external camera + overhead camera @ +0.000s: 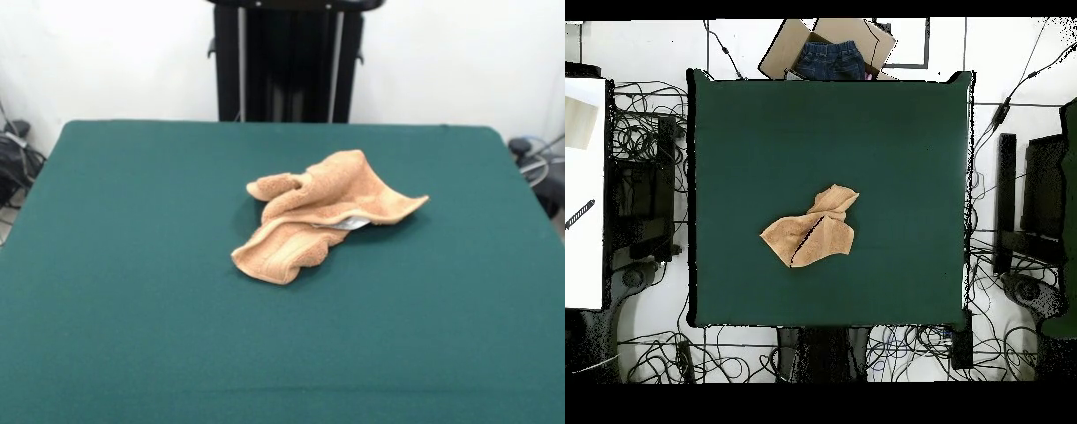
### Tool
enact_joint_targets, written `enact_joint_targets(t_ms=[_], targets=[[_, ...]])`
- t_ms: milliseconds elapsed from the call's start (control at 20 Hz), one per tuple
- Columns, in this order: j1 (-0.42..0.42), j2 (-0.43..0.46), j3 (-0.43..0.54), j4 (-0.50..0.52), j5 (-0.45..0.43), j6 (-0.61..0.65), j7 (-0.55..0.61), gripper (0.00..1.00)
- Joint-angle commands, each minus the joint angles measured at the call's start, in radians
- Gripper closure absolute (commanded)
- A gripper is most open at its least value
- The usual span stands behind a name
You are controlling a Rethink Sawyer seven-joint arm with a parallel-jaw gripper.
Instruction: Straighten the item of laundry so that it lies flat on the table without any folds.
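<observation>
The tan terry-cloth towel (322, 216) lies crumpled near the middle of the dark green table (132, 291). It is folded over itself, with a woven band showing on its near left lobe and a small white tag under a fold at its right. In the overhead view the towel (813, 234) sits a little below the table's (895, 140) centre, bunched with a dark crease through it. No gripper or arm shows in either view; only the robot's black pedestal (287, 62) stands at the table's far side.
A cardboard box holding blue denim (830, 55) sits off the table's top edge in the overhead view. Cables (645, 130) and dark equipment lie on the floor around the table. A white surface (583, 190) is at the left.
</observation>
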Motion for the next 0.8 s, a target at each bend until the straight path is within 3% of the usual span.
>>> enact_joint_targets(t_ms=[50, 600, 750, 800], targets=[[-0.292, 0.147, 0.05, -0.04, 0.414, 0.721, 0.182, 0.0], [-0.369, 0.151, 0.14, -0.208, 0.425, 0.909, 0.247, 0.0], [-0.347, 0.119, 0.136, -0.151, 0.414, 0.893, 0.276, 0.0], [-0.312, 0.084, 0.125, -0.079, 0.383, 0.839, 0.287, 0.0]])
